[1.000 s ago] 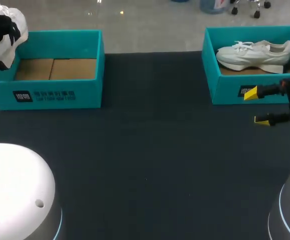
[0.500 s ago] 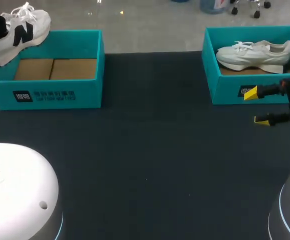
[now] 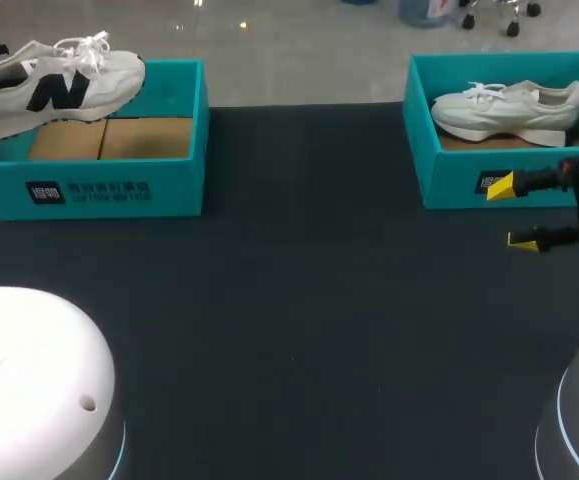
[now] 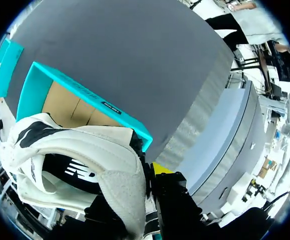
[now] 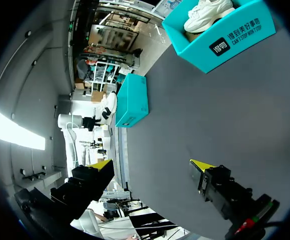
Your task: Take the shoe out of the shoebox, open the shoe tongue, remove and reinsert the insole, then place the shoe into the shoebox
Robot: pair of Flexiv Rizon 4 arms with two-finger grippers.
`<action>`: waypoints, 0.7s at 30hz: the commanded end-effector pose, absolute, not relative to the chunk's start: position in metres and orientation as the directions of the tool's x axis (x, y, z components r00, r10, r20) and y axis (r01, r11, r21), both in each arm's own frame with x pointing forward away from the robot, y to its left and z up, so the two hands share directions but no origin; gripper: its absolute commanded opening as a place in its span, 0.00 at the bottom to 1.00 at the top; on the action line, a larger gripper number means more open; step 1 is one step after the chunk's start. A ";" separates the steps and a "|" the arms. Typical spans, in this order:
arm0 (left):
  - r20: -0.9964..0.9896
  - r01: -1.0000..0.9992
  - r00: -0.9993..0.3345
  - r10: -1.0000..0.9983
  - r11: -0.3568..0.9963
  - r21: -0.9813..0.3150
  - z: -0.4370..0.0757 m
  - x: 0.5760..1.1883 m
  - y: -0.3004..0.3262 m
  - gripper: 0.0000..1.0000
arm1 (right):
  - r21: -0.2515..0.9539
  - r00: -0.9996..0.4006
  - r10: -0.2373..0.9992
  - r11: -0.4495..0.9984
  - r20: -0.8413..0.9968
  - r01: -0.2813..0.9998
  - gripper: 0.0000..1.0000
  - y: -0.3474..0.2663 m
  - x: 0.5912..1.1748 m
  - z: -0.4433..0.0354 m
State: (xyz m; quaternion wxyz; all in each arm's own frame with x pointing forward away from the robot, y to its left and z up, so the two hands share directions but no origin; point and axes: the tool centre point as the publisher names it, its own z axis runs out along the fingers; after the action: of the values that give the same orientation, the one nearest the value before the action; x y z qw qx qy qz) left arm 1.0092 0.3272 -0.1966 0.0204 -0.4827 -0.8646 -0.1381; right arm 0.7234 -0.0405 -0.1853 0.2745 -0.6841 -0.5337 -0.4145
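Holding the shoe [image 3: 59,85] up over the left shoebox [image 3: 119,190].
The left tool [image 4: 145,172] pinches only its heel, above that box's far left corner, so it could slip, tip and fall outside. Far to that box's right, the right tool [image 3: 510,213] stands wide over the bench [image 3: 299,330].

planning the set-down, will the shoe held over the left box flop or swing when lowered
Probably light: the left gripper holds the shoe by its heel alone, roughly level above the box. The sole is likely stiff, as the toe does not droop. The padded heel collar looks soft, so it may pivot in the grip.
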 end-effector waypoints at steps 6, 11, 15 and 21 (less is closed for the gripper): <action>0.159 0.879 -0.457 0.875 0.417 0.233 -0.196 1.000 0.330 0.00 | 0.066 0.089 0.505 -0.280 0.858 0.958 1.00 -0.040 0.723 -0.185; 0.168 0.892 -0.434 0.885 0.397 0.217 -0.197 1.003 0.330 0.00 | 0.066 0.089 0.505 -0.280 0.858 0.958 1.00 -0.040 0.723 -0.185; 0.163 0.922 -0.374 0.913 0.347 0.170 -0.197 1.010 0.333 0.00 | 0.066 0.089 0.505 -0.280 0.858 0.958 1.00 -0.040 0.723 -0.185; 0.177 0.966 -0.245 0.953 0.224 0.130 -0.202 1.025 0.338 0.00 | 0.066 0.089 0.505 -0.280 0.858 0.958 1.00 -0.040 0.723 -0.185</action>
State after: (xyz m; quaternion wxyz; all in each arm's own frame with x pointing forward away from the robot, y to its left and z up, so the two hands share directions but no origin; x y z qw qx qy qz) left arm 1.0127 0.3349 -0.2001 0.0218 -0.6073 -0.7853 -0.1179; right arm 0.7234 -0.0406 -0.1853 0.2745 -0.6841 -0.5337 -0.4145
